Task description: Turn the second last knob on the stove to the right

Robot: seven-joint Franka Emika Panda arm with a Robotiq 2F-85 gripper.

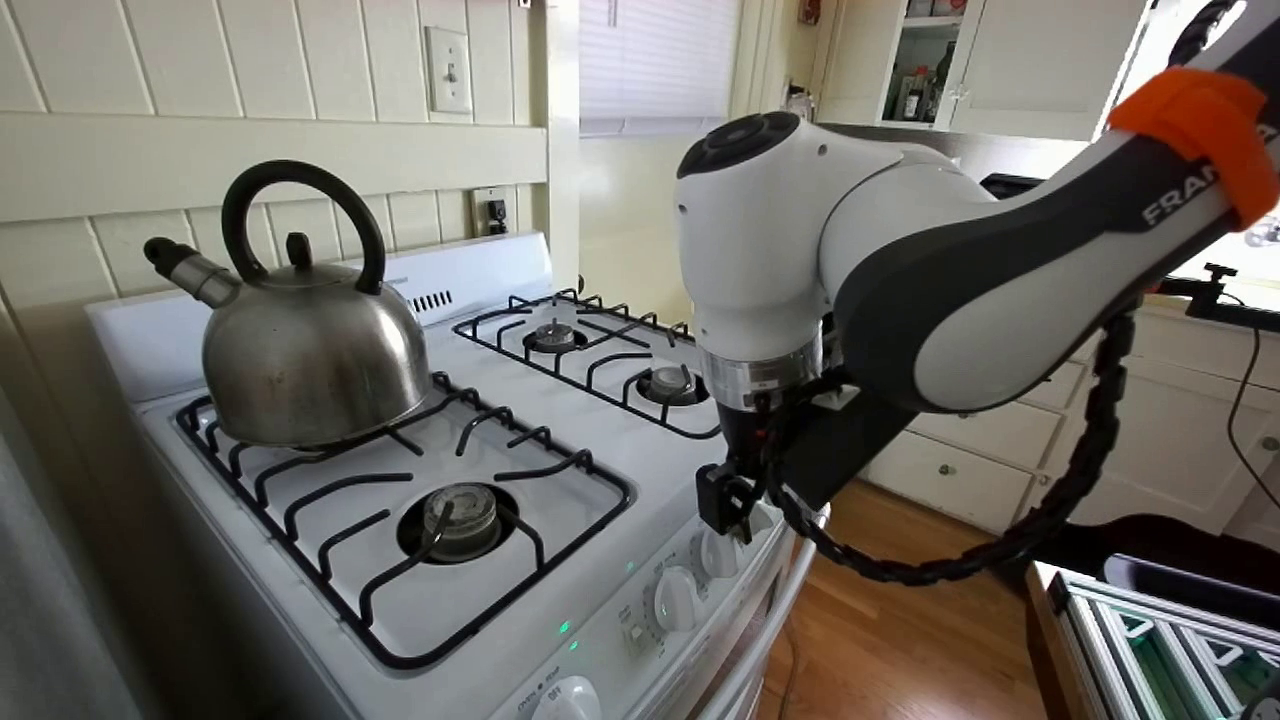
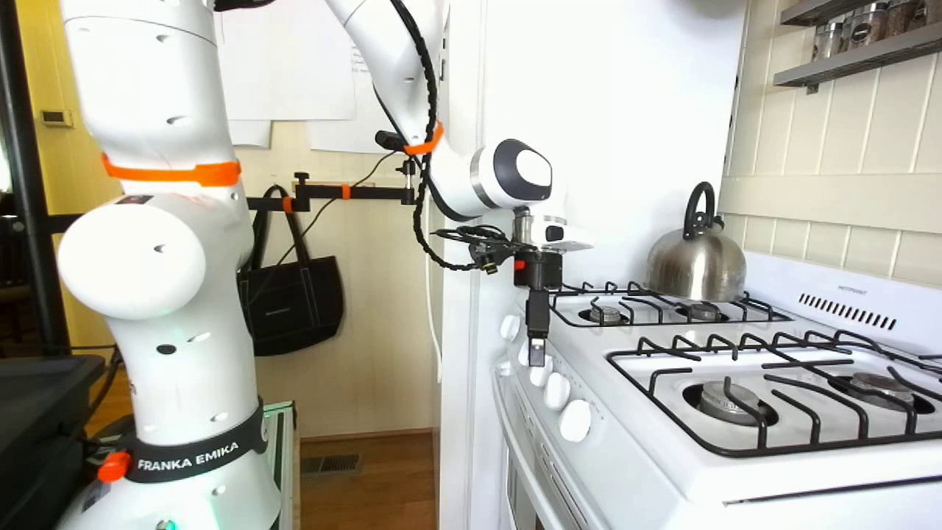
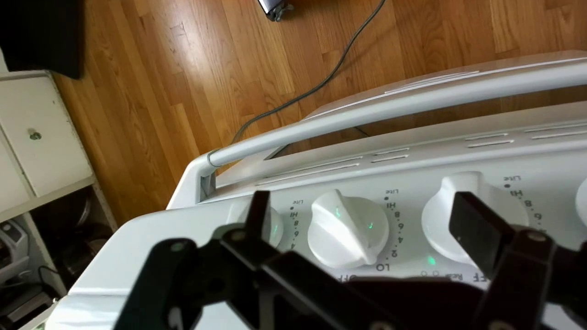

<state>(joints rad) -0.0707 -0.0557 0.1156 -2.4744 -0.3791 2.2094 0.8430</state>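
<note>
Empty gripper (image 3: 365, 208) spread wide over the front of the stove (image 1: 600, 430).
In the wrist view, a knob (image 3: 348, 229) shows between its fingers (image 3: 479, 231), contact unclear; in an exterior view, the kettle (image 1: 315, 360) stands on the left grate (image 1: 541, 566), well apart.

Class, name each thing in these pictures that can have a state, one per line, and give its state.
Gripper: open, nothing gripped
Second last knob: ridge slanted, one end near the LO mark
Stove: no flame visible
Kettle: upright, lidded
Oven door: appears closed
Cabinet drawers: shut
Window blind: lowered
</note>
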